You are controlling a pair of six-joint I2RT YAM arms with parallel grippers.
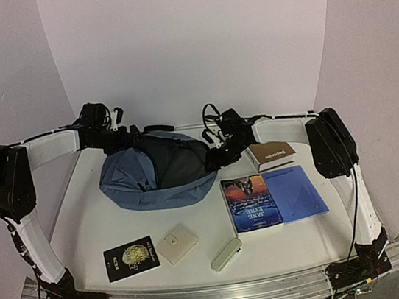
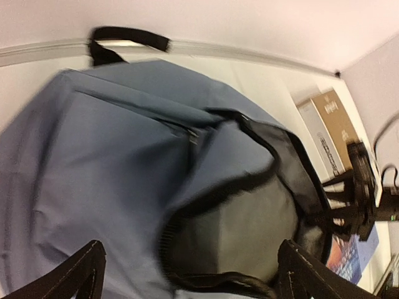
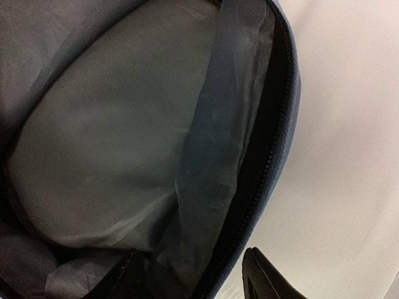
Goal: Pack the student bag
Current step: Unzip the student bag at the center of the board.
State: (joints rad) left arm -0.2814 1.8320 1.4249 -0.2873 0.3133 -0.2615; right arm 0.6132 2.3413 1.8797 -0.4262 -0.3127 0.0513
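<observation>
The student bag (image 1: 131, 183) is slate-blue and lies at the back middle of the table, its mouth open and showing dark grey lining (image 3: 106, 131). My left gripper (image 1: 133, 140) hovers over the bag's top edge. In the left wrist view (image 2: 191, 249) its fingers (image 2: 87, 274) stand wide apart over the blue fabric (image 2: 106, 156), holding nothing. My right gripper (image 1: 214, 161) is at the right rim of the mouth. In the right wrist view (image 3: 218, 274) the zipper rim runs between its fingers. One finger (image 3: 265, 280) shows outside; the other shows dark inside the bag.
To the right of the bag lie a brown book (image 1: 271, 154), a Jane Eyre book (image 1: 251, 202) and a flat blue notebook (image 1: 295, 192). Near the front lie a black booklet (image 1: 131, 257), a cream square box (image 1: 177, 243) and a pale green case (image 1: 226, 253).
</observation>
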